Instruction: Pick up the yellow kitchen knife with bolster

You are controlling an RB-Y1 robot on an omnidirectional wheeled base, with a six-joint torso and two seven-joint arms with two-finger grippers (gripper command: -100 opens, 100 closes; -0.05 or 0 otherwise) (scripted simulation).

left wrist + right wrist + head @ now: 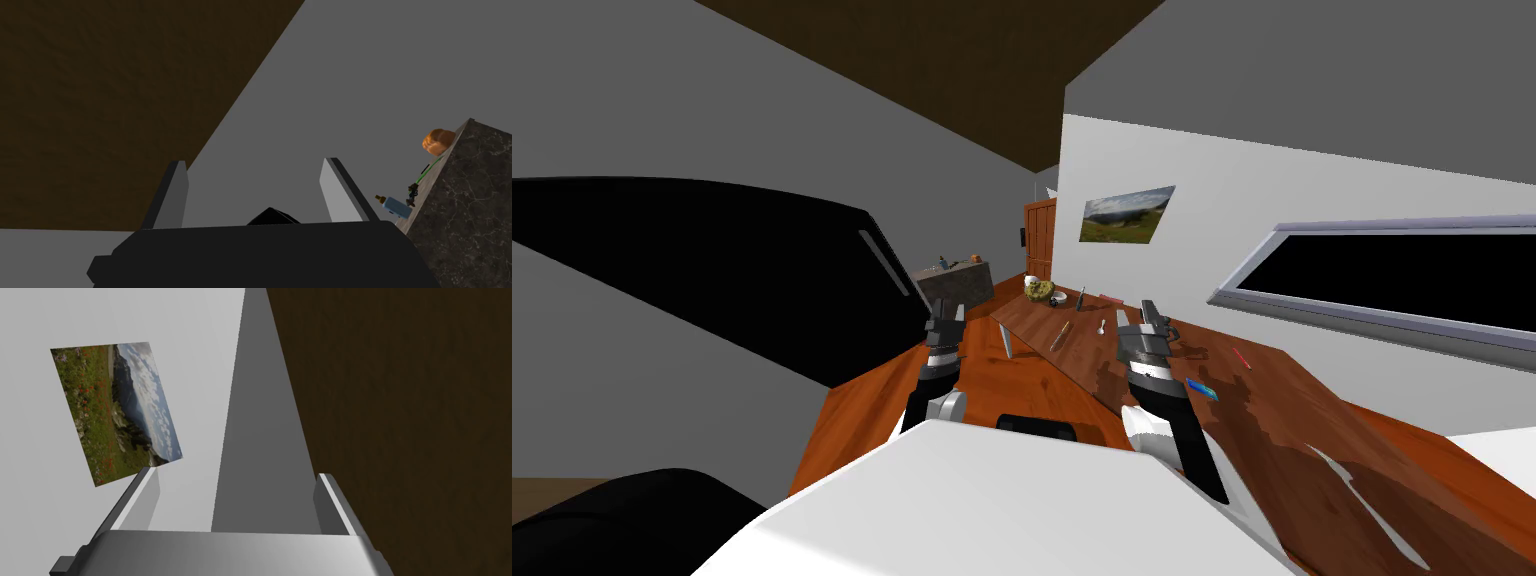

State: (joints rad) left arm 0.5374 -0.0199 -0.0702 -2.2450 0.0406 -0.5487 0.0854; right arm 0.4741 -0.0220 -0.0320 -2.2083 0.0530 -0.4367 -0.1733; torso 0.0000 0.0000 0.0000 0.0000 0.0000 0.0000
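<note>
Plainly, both pincers hang open, with the knife lying between them on the bench.
The slim yellowish knife (1060,335) lies flat on the brown wooden bench (1292,420), at about 9 o'clock from the right pincer (1137,314) and 3 o'clock from the left pincer (949,310), apart from both. Each pincer's fingers (177,195) (332,500) stand spread with nothing between them. A small white thing (1102,326) sits just at the knife's 3 o'clock. A bowl (1059,296) and a greenish lump (1039,289) lie towards its 12 o'clock, at the bench's far end.
</note>
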